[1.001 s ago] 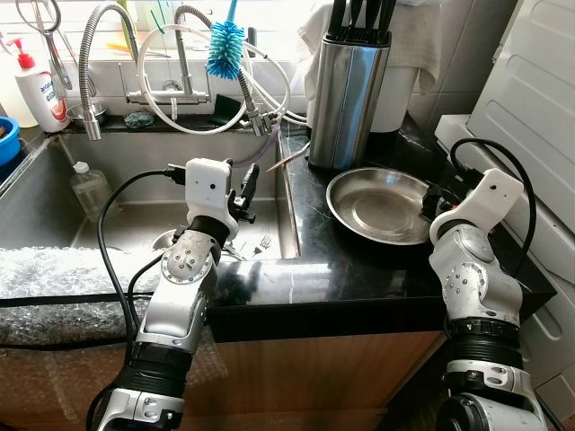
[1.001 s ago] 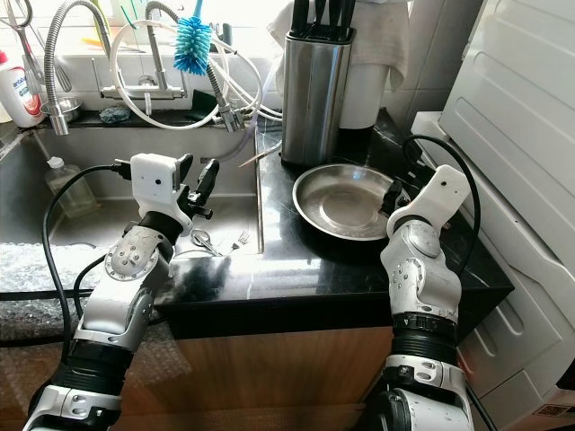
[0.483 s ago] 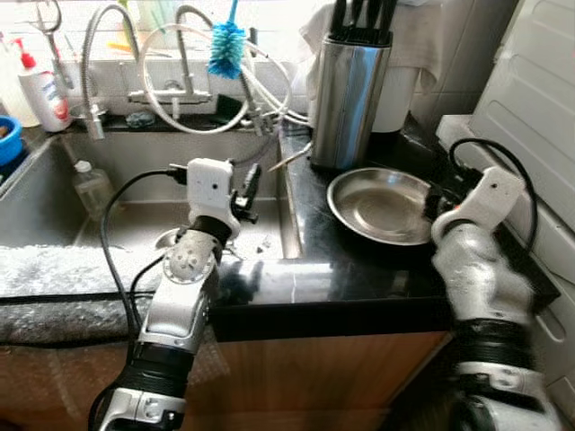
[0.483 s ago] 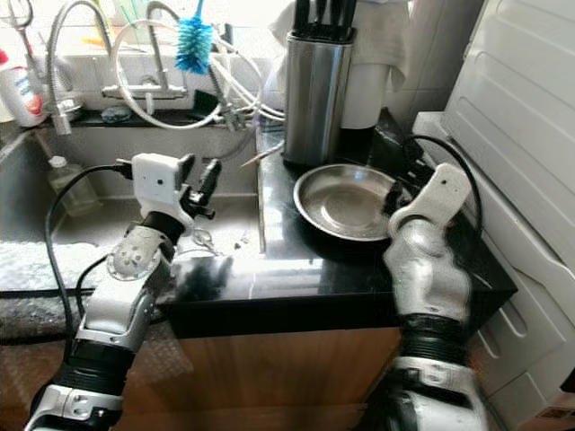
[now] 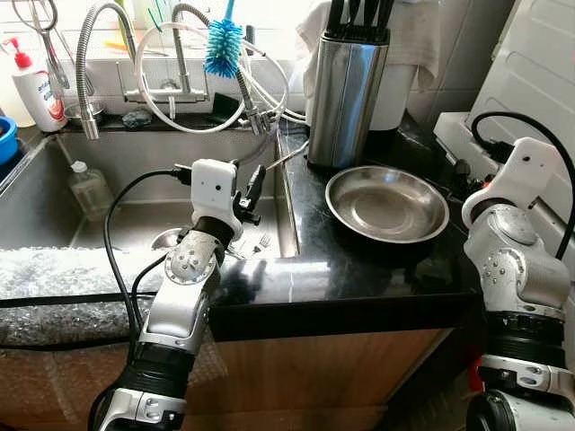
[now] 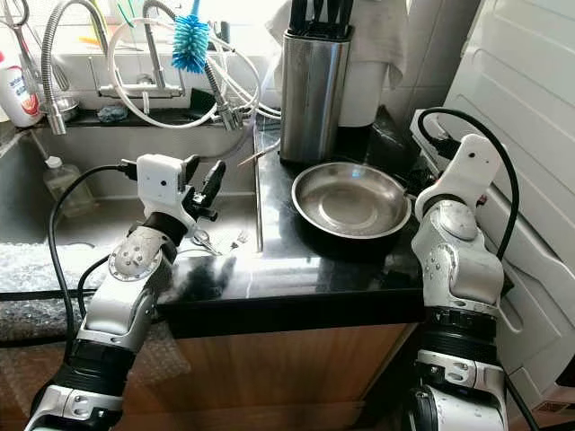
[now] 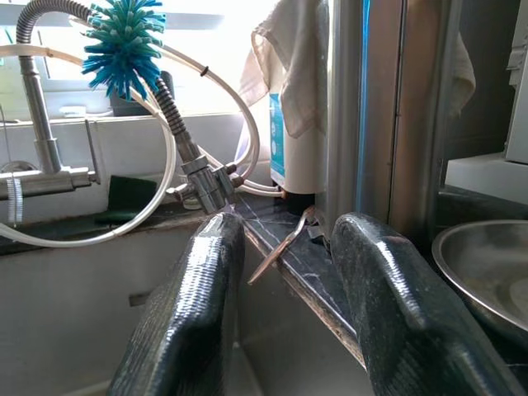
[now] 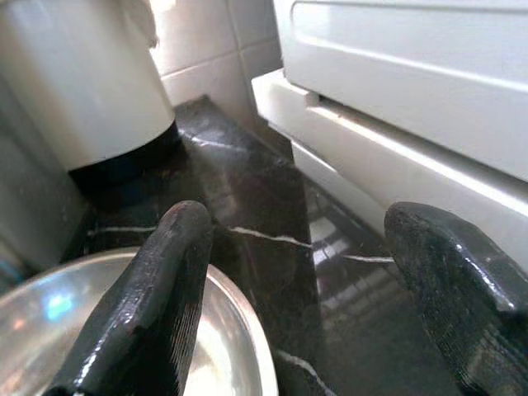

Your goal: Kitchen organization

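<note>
A steel bowl (image 5: 386, 203) sits on the black table (image 5: 359, 269); the right end effector (image 8: 289, 305) hovers open beside it, and the left end effector (image 7: 280, 280) is open over the sink (image 5: 117, 224).

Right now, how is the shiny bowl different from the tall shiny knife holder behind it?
The bowl is wide, round and low, while the knife holder is tall and narrow. The bowl holds nothing, but the knife holder has dark handles sticking out of its top. The bowl sits nearer the counter's front edge, and the knife holder stands farther back, near the tap hoses. Both are shiny metal and rest on the black counter.
</note>
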